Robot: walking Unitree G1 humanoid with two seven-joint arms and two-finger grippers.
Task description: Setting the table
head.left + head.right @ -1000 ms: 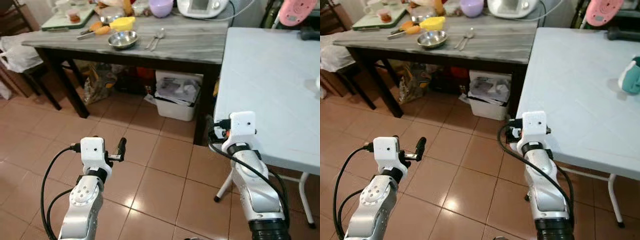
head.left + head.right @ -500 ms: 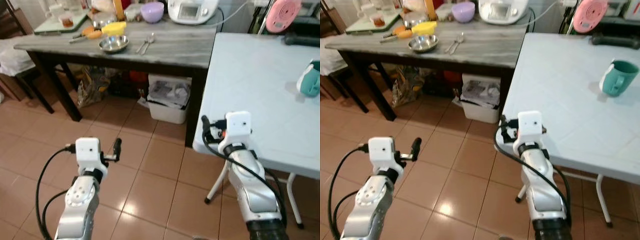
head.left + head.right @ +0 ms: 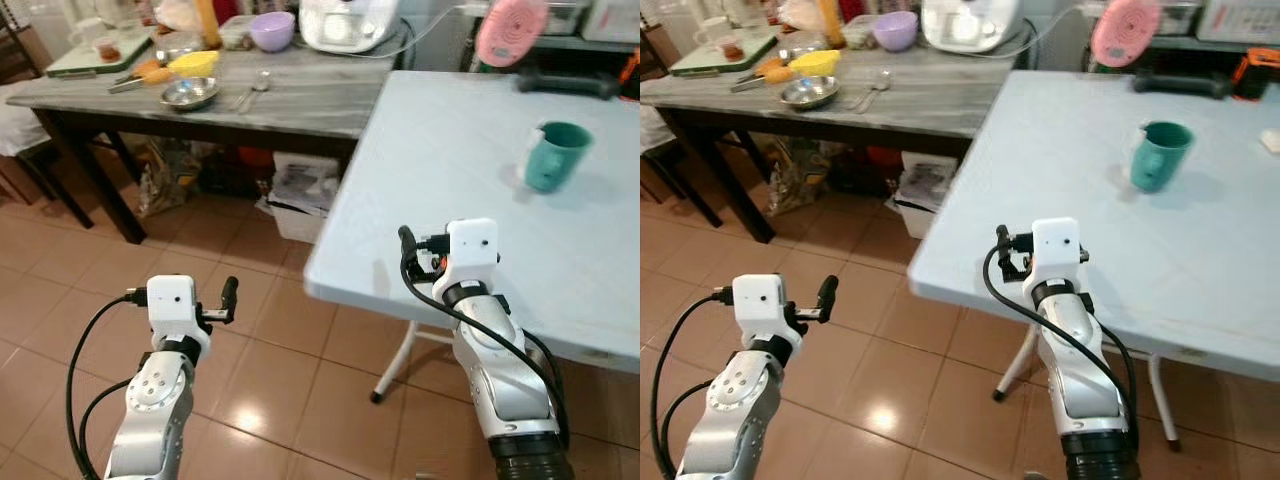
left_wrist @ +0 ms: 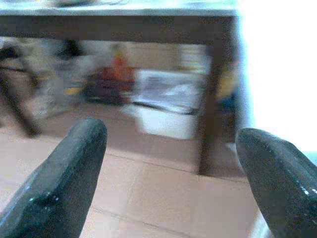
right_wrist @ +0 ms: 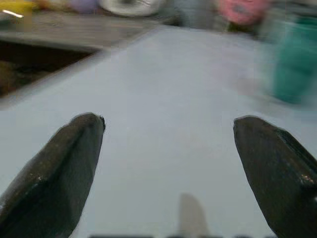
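Mug [image 3: 553, 155] on folding table [image 3: 450, 160] (right), side table [image 3: 300, 95] with bowl [image 3: 190, 93] behind-left.

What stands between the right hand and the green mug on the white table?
Nothing visible. The right hand is open over the near edge of the white table, and bare tabletop runs from it to the green mug, which stands farther back and to the right.

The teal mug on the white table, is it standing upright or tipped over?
Upright. The teal mug stands on its base on the white table, rim facing up.
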